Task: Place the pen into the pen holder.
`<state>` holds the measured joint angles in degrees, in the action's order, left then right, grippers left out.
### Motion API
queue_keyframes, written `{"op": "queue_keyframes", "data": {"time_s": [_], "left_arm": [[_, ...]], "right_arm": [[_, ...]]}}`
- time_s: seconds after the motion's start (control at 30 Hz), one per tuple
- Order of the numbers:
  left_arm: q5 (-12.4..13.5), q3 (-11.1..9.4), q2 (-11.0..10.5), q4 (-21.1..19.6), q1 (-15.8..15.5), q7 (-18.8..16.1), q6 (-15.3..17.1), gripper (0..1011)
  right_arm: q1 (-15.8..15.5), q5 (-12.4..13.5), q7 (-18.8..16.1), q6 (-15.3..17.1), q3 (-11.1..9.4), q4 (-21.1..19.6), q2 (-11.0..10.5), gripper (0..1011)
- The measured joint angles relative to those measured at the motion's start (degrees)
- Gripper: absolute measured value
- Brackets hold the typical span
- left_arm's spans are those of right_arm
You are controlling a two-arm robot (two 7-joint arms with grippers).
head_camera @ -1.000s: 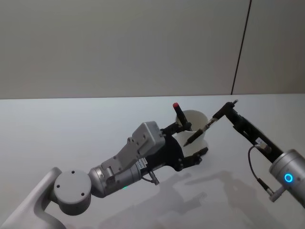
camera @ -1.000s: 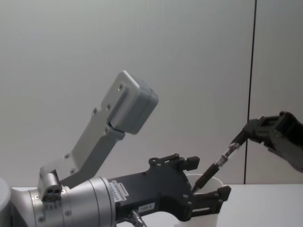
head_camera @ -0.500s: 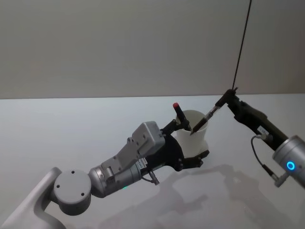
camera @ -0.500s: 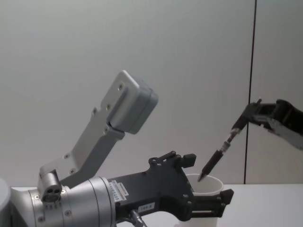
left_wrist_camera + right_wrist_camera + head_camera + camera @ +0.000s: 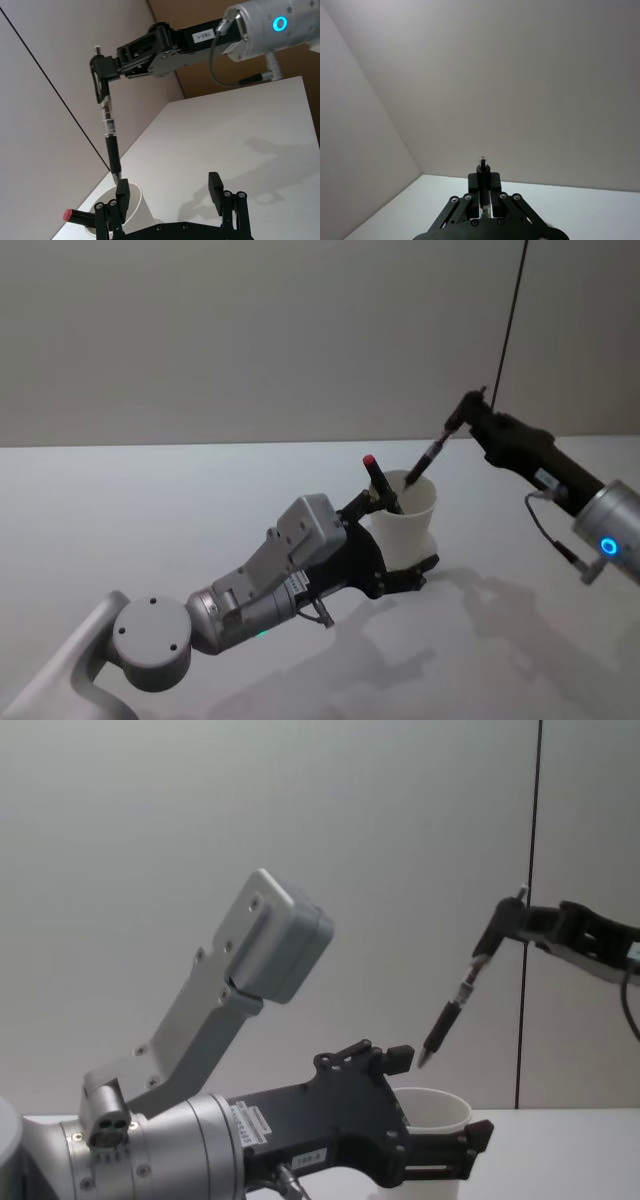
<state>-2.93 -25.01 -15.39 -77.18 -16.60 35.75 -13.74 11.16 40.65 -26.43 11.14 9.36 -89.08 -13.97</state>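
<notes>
Both grippers are at the pen holder — our left gripper (image 5: 398,540) is open around it on the tabletop (image 5: 150,500), and our right gripper (image 5: 458,423) is pinching the pen (image 5: 426,463), tilted, its tip just above the holder's far rim.

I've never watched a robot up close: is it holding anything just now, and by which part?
Yes. The right gripper pinches the pen at its top end. The left gripper is open around the pen holder, not gripping it.

Plain white table (image 5: 150,500), smooth and bare-topped, with a white paper pen holder (image 5: 405,530) standing upright near its middle.
</notes>
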Motion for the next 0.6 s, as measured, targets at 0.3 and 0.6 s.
{"op": "queue_keyframes", "data": {"time_s": [0.3,0.6], "left_arm": [[0.0,0.0,0.0,0.0,0.0,0.0,0.0,1003],[0.0,0.0,0.0,0.0,0.0,0.0,0.0,1003]], "right_arm": [[6.4,-3.6,-7.8,-0.6,0.2,7.8,0.1,125],[11.9,-6.3,-14.6,-1.4,0.5,15.1,0.5,125]]}}
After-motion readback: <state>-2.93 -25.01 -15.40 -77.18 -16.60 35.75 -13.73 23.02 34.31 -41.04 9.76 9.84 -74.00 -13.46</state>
